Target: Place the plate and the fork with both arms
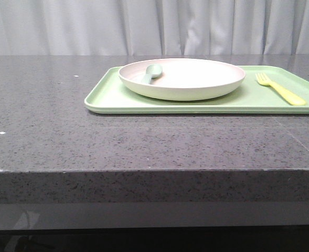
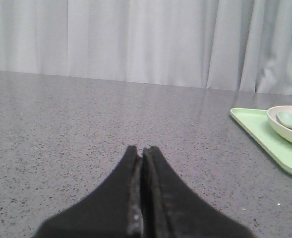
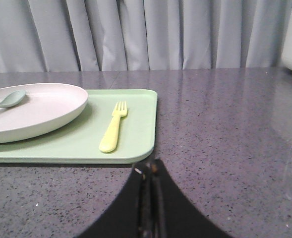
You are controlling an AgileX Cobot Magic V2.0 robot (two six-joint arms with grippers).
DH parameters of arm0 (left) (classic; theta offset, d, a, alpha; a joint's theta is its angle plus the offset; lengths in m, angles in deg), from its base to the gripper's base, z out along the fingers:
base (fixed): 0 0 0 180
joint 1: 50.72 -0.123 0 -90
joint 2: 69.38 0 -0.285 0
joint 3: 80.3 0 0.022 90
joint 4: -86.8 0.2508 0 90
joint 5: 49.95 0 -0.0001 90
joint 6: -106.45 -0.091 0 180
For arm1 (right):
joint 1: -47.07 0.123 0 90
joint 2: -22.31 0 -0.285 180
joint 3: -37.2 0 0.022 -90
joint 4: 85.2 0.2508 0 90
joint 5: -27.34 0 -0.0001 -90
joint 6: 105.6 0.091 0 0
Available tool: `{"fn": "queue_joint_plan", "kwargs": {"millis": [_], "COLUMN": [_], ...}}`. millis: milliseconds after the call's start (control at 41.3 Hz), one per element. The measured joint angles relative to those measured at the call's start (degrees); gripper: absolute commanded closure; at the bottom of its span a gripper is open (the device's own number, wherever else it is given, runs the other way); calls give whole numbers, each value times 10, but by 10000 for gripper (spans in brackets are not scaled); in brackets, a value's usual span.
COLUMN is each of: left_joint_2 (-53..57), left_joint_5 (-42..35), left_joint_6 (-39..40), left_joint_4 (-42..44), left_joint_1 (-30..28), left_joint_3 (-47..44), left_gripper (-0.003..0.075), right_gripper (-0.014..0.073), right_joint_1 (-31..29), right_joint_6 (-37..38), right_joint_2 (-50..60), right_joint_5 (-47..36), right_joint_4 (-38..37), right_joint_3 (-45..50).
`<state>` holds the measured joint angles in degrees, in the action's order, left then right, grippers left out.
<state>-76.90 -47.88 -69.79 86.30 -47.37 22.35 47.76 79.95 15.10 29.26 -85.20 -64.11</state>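
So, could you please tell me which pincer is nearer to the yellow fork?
Right. The right pincer, shut, sits just short of the tray edge beside the fork. The left pincer, also shut, is over bare table with the fork out of its view.

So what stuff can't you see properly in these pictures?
- Tray: right end cut off by the front view's edge.
- Spoon: handle tip hidden behind the plate rim, front view.
- Plate: cut off by the edge in both wrist views.
- Arms: outside the front view; only the shut left pincer and right pincer tips show.
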Motion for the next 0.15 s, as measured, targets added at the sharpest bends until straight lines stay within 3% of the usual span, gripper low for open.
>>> {"fn": "queue_joint_plan", "kwargs": {"millis": [145], "left_joint_2": [0], "left_joint_5": [0], "left_joint_6": [0], "left_joint_4": [0], "left_joint_1": [0], "left_joint_3": [0], "left_gripper": [741], "right_gripper": [661], "right_joint_1": [0], "right_joint_6": [0], "right_joint_2": [0], "right_joint_5": [0], "right_joint_4": [0], "right_joint_3": [0]}}
